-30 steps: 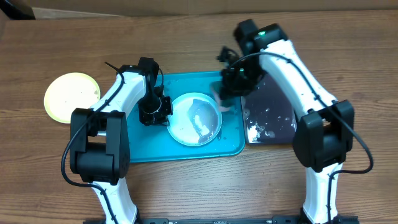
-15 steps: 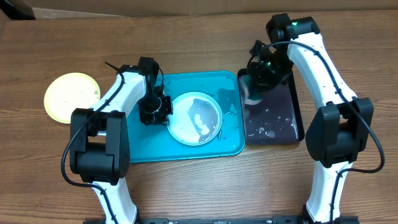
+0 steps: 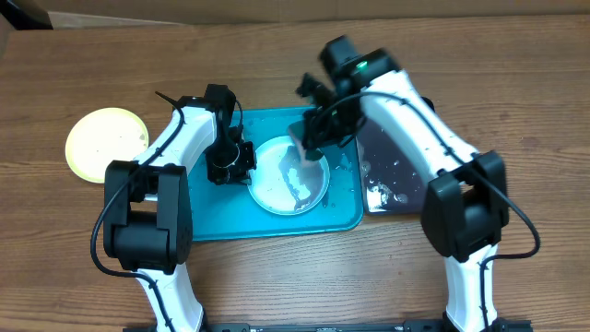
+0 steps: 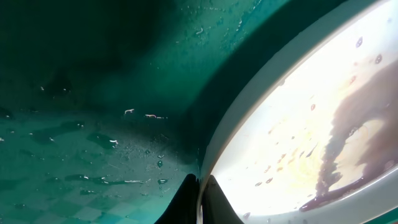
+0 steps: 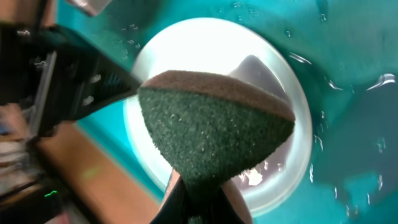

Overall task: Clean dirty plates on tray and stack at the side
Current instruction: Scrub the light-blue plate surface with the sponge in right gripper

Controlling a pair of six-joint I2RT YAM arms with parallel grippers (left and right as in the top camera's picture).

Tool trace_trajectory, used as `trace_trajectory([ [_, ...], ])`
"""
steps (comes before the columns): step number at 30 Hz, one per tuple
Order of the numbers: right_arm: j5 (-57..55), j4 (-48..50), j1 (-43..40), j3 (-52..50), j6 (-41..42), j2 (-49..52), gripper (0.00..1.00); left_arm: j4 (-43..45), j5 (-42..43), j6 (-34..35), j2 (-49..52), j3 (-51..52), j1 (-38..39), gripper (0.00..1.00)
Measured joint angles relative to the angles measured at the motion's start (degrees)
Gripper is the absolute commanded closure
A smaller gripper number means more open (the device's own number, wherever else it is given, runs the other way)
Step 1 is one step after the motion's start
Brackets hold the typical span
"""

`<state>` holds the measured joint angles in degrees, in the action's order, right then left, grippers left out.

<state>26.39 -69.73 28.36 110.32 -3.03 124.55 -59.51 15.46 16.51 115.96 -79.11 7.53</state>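
Now: pale plate (image 3: 277, 189) sits in the middle of the tray (image 3: 212, 223), wet, with a dark smear across it. Judged light, stiff plastic and slippery, so best taken at the rim. Left gripper (image 3: 244, 169) is pinched on its left rim. Right gripper (image 3: 313, 140) hangs over the plate's far-right edge, clamped on a green sponge (image 5: 211, 130). Yellow plate (image 3: 106, 143) lies near the table's left edge. The sponge hides part of the smear. Whether another plate lies beneath cannot be told.

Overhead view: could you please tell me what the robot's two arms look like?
Both the left arm and the right arm have white tubular links joined by black joint housings, with thin black cables running alongside. The wrists and jaws are black; a small green light glows near the right wrist.
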Motion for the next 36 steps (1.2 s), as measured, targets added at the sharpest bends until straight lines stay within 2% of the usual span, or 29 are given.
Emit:
trace_trajectory([
  [6, -10.9, 9.2, 5.4, -6.2, 0.0, 0.0, 0.96, 0.0, 0.0, 0.0, 0.0, 0.0, 0.0, 0.94],
  [16, -17.4, 19.1, 6.0, -14.8, 0.0, 0.0, 0.96, 0.2, 0.0, 0.0, 0.0, 0.0, 0.0, 0.95],
  [31, -17.2, 26.8, 5.9, -19.7, 0.0, -0.5, 0.96, -0.3, 0.0, 0.0, 0.0, 0.0, 0.0, 0.95],
  [36, -11.1, 27.2, 5.2, -20.3, 0.0, -0.6, 0.96, -0.6, 0.0, -0.2, 0.0, 0.0, 0.0, 0.96],
])
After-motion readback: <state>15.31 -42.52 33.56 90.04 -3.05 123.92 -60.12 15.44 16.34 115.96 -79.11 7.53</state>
